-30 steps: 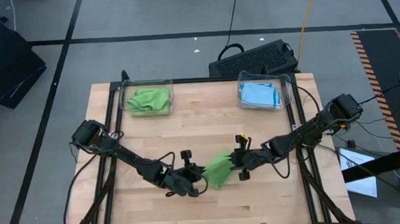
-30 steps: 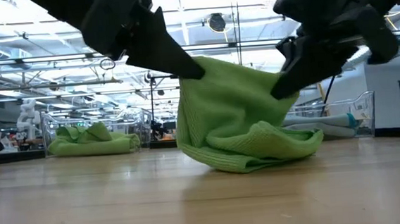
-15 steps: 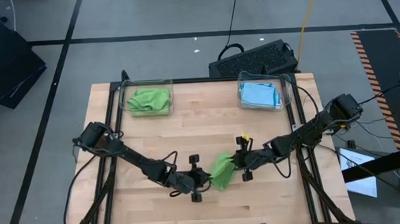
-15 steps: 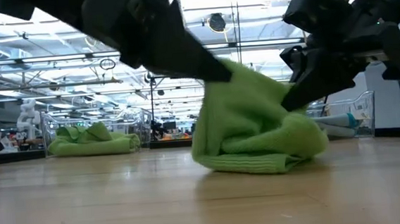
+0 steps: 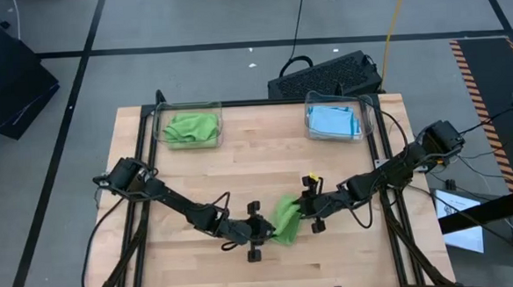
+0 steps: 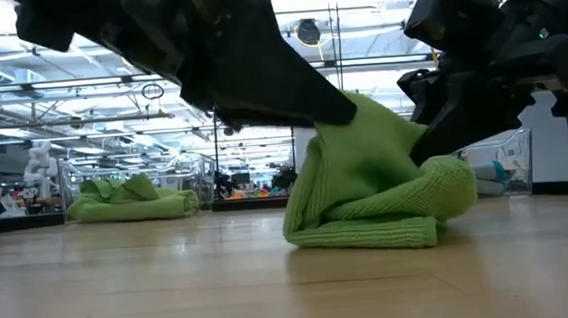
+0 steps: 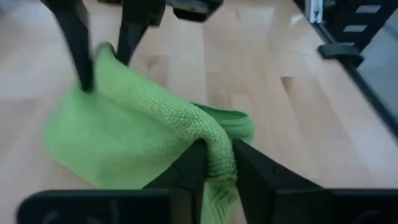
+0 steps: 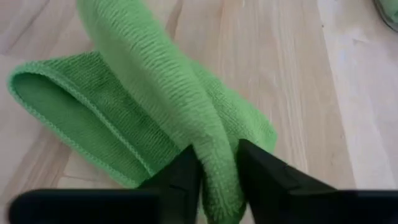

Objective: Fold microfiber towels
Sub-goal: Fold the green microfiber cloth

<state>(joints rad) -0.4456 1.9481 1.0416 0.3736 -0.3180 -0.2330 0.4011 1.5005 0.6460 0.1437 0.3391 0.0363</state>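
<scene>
One lime green towel (image 5: 286, 219) in work, bunched into a soft rumpled heap on the bench (image 5: 267, 169), toward the front edge, between the two arms. Judged light, limp and thick-piled: holds no shape, slumps and rolls over on itself, not fragile, grippy rather than slippery. Best taken at a hemmed edge or corner, where the stitching gives something firm; a pinch in the middle of the heap likely gathers several layers at once. Left tool (image 7: 214, 163) low at the heap from the left, a rolled ridge of cloth lying between its fingers (image 7: 189, 168); fingers close about the fold, narrowly parted. Right tool (image 8: 219, 163) reaching in from the right at a shallow slant, likewise a fold of towel between its narrowly parted fingers (image 8: 180, 174). Both arms stretched low across the bench, tools nearly facing each other. Further towels in two clear bins at the back: green (image 5: 190, 128) left, blue (image 5: 333, 122) right.
</scene>
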